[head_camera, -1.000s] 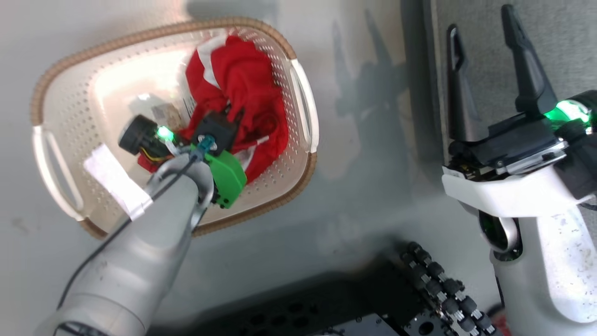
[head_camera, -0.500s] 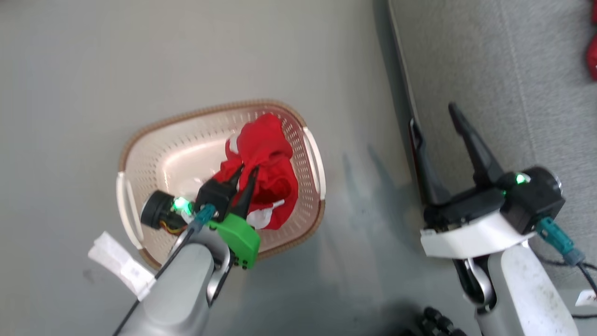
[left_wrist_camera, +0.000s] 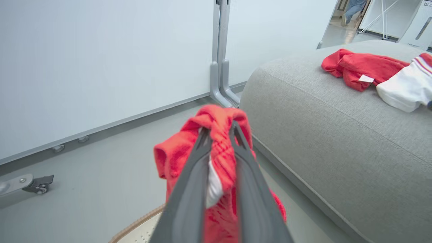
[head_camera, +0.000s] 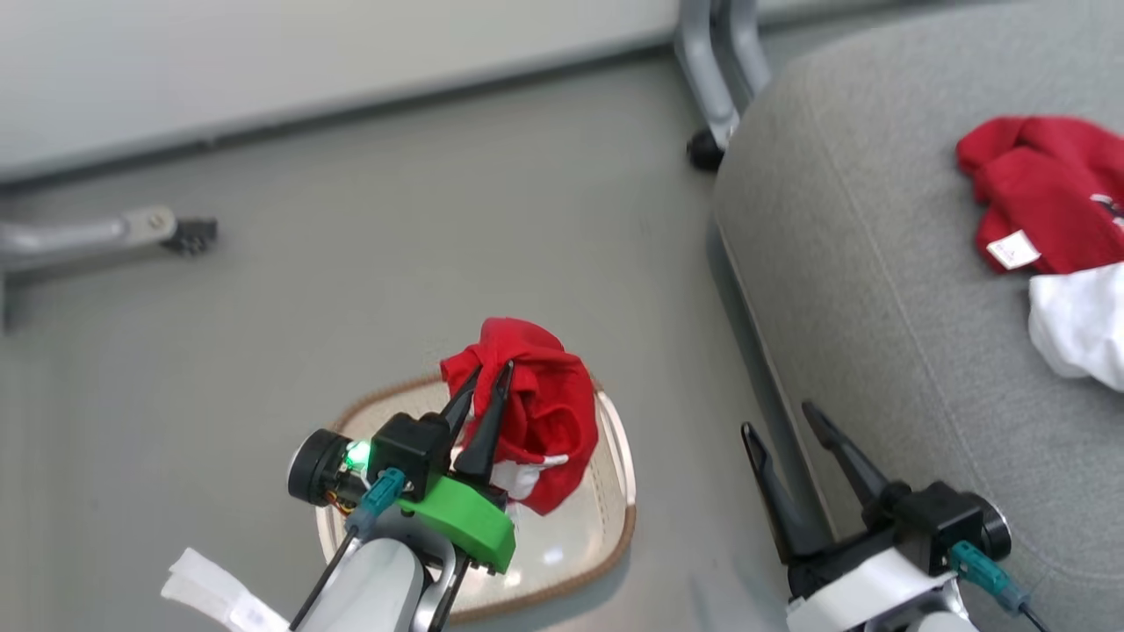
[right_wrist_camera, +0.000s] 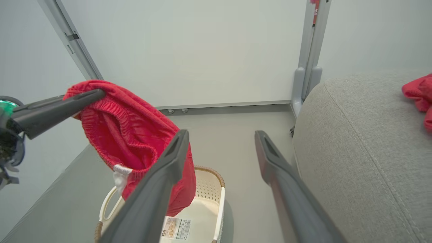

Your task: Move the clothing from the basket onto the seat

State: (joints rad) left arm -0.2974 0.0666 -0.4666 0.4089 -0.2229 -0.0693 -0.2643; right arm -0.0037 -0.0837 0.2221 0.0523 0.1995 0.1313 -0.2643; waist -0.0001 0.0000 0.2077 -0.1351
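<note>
Clothing (head_camera: 549, 412) clamped in left hand (head_camera: 493, 369), held above basket (head_camera: 606, 518); right hand (head_camera: 777, 417) fingers apart, empty, beside seat (head_camera: 861, 281).

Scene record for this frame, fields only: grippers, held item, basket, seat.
left gripper: shut on red garment, pinched at its elastic band
red garment: hangs above the basket
right gripper: open, empty, beside the seat edge
basket: on the floor, left of the seat
seat: red tagged garment and a white piece lying on it

Grey floor (head_camera: 395, 263), pale wall panels (left_wrist_camera: 101, 60)
</note>
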